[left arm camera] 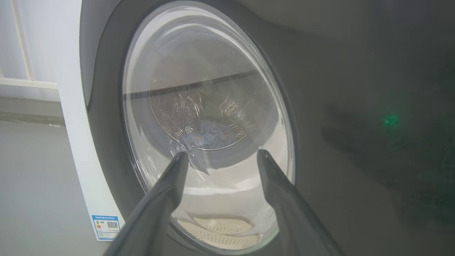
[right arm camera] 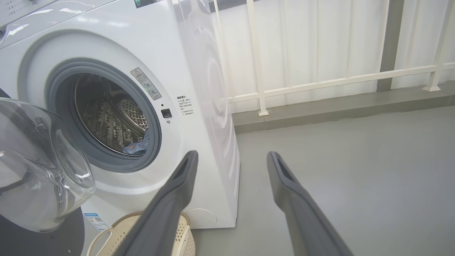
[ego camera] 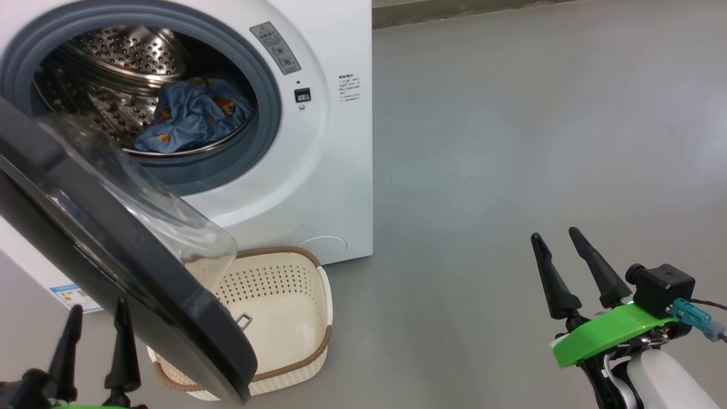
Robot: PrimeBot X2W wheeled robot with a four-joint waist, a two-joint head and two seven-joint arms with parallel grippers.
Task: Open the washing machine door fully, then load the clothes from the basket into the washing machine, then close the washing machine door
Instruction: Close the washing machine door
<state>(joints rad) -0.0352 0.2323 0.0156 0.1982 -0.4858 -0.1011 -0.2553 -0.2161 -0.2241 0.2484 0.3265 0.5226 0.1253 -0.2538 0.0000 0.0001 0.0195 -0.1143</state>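
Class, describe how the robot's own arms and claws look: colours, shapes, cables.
The left claw and right claw each have two long, dark, tapering fingers. Behind the right one sit a bright green mount, a boxy black camera and a teal plug with a dark cable, on a rounded white forearm.

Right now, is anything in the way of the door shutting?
Nothing visible. The clothes lie inside the drum, clear of the gasket; the basket sits on the floor, seemingly below the door.

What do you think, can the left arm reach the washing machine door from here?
Probably yes: the open left tool faces the washing machine door on its outer glass close up, with nothing between them.
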